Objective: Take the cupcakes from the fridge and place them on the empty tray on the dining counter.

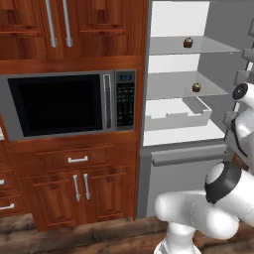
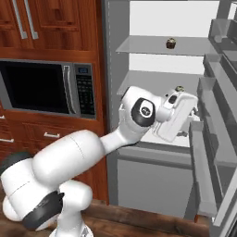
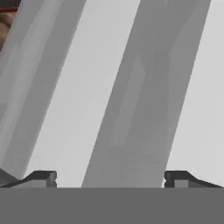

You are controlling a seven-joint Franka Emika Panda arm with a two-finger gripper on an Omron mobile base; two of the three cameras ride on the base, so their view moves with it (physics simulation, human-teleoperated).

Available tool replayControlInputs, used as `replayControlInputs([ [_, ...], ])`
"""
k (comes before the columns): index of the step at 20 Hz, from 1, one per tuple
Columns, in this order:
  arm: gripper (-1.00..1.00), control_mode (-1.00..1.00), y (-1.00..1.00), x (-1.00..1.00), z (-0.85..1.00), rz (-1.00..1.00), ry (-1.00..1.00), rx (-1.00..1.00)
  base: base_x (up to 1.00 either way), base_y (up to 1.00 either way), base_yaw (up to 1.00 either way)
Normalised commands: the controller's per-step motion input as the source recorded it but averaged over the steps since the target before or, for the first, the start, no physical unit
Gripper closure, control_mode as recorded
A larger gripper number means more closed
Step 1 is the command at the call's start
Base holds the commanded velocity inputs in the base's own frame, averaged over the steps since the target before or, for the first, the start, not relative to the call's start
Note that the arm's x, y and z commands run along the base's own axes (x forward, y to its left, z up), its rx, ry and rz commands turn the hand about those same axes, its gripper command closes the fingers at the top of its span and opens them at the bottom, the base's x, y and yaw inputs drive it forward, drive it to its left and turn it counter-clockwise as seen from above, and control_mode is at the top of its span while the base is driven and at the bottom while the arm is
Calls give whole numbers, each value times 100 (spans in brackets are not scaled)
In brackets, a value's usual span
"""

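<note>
- Gripper (image 3: 109, 179) fingers spread wide, empty, facing grey fridge (image 1: 173, 168) surfaces
- Left base view: both cupcakes (image 1: 188, 42) on separate shelves
- Right base view: hand beside lower cupcake (image 2: 179, 89)

Two cupcakes – one (image 1: 188, 42) on the top glass shelf at the upper right, one (image 1: 196, 88) on the shelf below it. One fridge (image 1: 198, 124) – one microwave (image 1: 69, 103) at the left. Two glass shelves, one white drawer (image 1: 176, 115)
</note>
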Motion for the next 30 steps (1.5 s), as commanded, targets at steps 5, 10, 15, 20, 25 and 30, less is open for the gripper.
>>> replayControlInputs([
  [5, -100, -100, 93, -88, 62, 3, -70, 15, 0, 0, 0],
  [10, -100, -100, 100, -91, 38, 0, -82, 24, 0, 0, 0],
  [15, -100, -100, 96, -97, 48, 0, -72, 36, 0, 0, 0],
  [20, -100, -100, 91, -80, 68, 6, -43, 46, 0, 0, 0],
  [25, -100, -100, 100, -49, 51, 14, -22, 49, 0, 0, 0],
  [30, -100, -100, 75, -41, 12, 30, 0, 46, 0, 0, 0],
])
